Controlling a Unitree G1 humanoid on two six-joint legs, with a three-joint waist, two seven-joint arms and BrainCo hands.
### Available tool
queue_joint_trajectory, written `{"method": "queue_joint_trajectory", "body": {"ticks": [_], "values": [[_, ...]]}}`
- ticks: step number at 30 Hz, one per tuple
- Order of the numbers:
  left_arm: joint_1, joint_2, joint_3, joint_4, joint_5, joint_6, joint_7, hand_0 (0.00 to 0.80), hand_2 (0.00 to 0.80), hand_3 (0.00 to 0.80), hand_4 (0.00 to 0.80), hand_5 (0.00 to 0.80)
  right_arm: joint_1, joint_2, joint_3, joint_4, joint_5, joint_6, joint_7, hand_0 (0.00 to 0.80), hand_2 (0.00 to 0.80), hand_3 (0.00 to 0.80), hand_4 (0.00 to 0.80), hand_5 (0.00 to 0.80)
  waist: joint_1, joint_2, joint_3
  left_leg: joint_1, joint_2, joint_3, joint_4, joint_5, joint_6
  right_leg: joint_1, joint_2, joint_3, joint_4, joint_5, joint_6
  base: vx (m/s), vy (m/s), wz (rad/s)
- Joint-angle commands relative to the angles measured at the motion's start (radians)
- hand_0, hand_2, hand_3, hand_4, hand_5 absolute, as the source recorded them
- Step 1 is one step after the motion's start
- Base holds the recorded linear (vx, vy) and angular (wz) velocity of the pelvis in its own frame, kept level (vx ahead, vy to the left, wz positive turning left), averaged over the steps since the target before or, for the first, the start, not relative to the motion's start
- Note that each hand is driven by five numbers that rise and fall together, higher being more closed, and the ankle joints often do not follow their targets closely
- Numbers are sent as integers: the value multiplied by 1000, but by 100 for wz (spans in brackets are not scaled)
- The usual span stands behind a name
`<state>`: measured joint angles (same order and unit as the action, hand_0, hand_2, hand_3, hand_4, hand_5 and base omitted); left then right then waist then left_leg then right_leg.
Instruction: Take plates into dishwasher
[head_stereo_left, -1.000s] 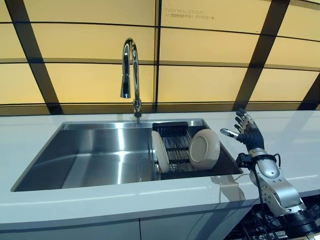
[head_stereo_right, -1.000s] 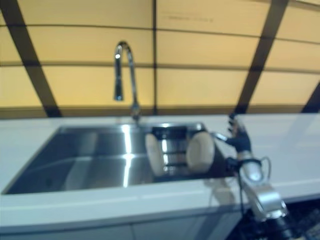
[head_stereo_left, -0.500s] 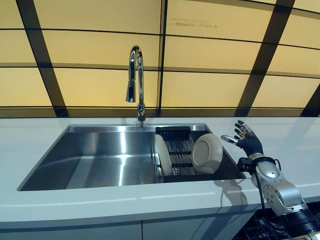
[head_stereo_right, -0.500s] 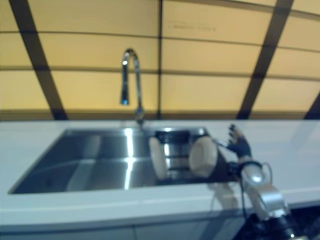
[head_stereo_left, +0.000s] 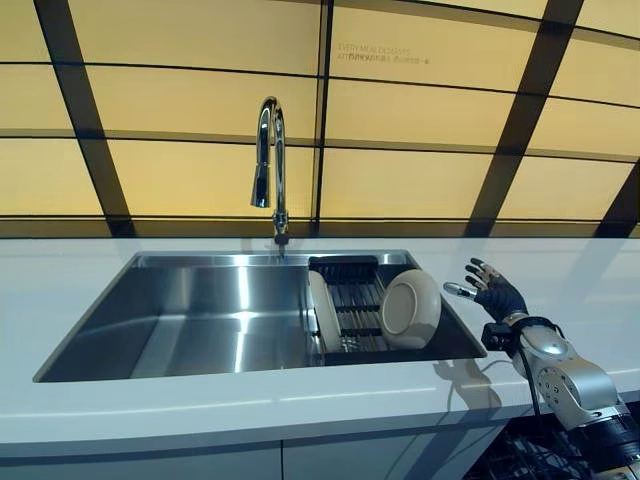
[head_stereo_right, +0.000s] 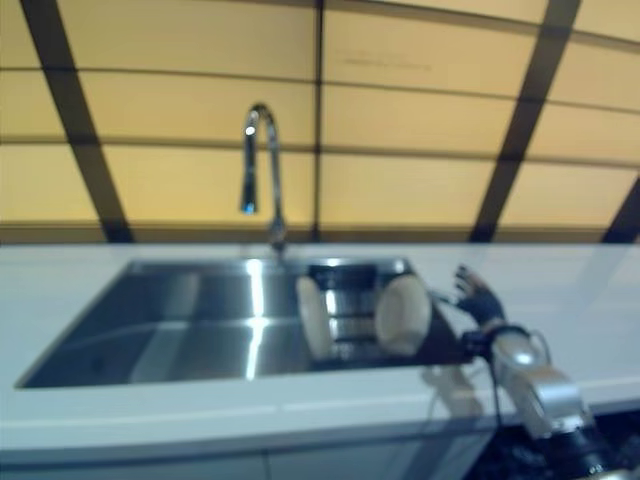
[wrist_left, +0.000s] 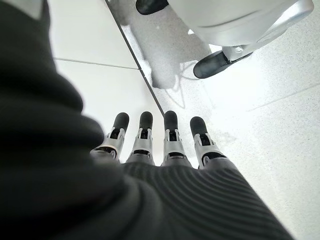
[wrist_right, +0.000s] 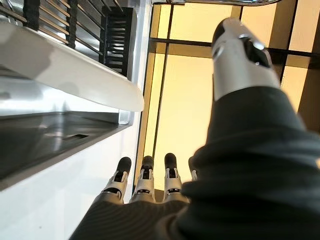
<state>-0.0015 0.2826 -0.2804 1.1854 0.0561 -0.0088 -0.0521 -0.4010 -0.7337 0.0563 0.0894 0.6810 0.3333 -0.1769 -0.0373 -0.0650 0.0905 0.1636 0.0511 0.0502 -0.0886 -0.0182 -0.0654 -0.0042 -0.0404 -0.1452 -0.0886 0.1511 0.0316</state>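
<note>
You are looking down on a white countertop (head_stereo_left: 120, 410) running the full width of the view, with a stainless sink (head_stereo_left: 200, 320) sunk into it. Behind it, a wall of yellow panels (head_stereo_left: 400, 180) crossed by dark bands is filling the background, and a curved chrome faucet (head_stereo_left: 268, 165) is standing at the back edge of the sink. A dark slatted rack (head_stereo_left: 352, 300) is sitting in the sink's right part. Two cream plates are standing on edge in it: the left plate (head_stereo_left: 320, 312) is showing you its thin edge at the rack's left side, and the right plate (head_stereo_left: 410, 308) is leaning at the rack's right side with its round underside turned towards you.

Your right hand (head_stereo_left: 490, 295) is hovering over the counter just beside the sink's right rim, near the right plate but not touching it. Its fingers (wrist_right: 145, 175) are reaching out straight and spread, the thumb (wrist_right: 235, 55) standing apart from them, and they are holding nothing.

Your left hand (wrist_left: 165, 165) is showing only in its own wrist view, hanging over a pale speckled floor (wrist_left: 280, 130). Its fingers are lying straight, side by side, and gripping nothing.
</note>
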Motion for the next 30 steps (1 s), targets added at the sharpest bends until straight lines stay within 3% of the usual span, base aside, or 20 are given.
{"method": "queue_joint_trajectory", "body": {"ticks": [1,10,30], "values": [[-44,38,-39,29,18,-10,-7,0,0,0,0,0,-89,-31,26,31,32,-2,16,0,0,0,0,0,16,-28,-5,-62,-28,56,1,-8,16,98,-5,1,1,-123,63,0,0,0],[-46,39,-51,17,17,-2,-9,0,0,0,0,0,-106,9,84,84,44,64,41,0,0,0,0,0,22,-29,-2,-50,-32,63,1,-14,24,111,-11,-4,1,-125,65,0,0,0],[-49,37,-84,5,27,16,-18,0,0,0,0,0,-160,90,143,223,13,82,10,0,0,0,0,0,50,-29,2,-45,-39,56,1,-19,30,122,-16,-13,1,-126,68,0,0,0]]}}
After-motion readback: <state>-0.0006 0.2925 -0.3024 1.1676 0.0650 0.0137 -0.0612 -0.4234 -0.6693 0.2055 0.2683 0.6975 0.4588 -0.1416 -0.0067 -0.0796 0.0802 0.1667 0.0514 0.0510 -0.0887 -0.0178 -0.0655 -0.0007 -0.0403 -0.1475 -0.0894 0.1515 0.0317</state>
